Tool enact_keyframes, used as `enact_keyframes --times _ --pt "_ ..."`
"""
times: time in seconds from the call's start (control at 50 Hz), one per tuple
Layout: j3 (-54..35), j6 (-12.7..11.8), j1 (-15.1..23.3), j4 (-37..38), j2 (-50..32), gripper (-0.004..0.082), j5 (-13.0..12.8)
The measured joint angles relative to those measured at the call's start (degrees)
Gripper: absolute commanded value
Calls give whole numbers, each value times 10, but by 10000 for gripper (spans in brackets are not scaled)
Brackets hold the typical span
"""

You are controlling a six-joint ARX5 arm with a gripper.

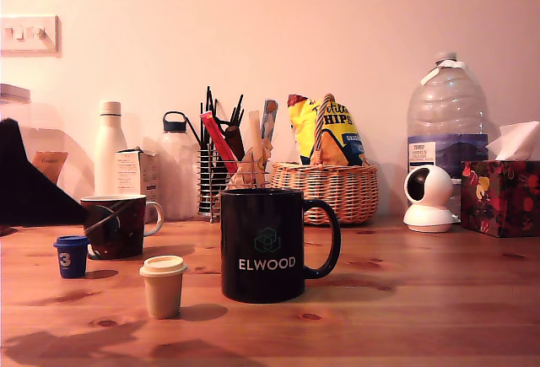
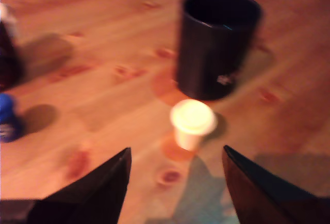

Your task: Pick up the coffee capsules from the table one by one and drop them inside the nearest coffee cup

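**Gripper wide, empty, short of cream capsule**

The gripper (image 2: 175, 154) hangs spread wide, holding nothing. The cream capsule (image 2: 192, 123) stands upright on the surface (image 2: 103, 95), just beside the black mug (image 2: 216, 44), bare wood around it. The blue capsule (image 2: 7, 117) is cut off at the wrist view's edge. The wrist view is blurred.

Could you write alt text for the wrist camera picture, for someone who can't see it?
Blurry view down onto a brown wooden table, where a small cream-beige coffee capsule stands upright beyond the two dark, spread fingers of an open gripper. A tall black mug stands just beyond the capsule, and a small dark blue capsule sits at the frame's edge.
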Motion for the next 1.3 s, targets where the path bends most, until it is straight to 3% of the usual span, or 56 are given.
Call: enact_keyframes --times 0.32,0.9,1.3 --pt "0 8 -24 59 83 502 7" --pt "0 16 -25 203 225 501 8" --pt "44 16 -36 237 323 501 15"
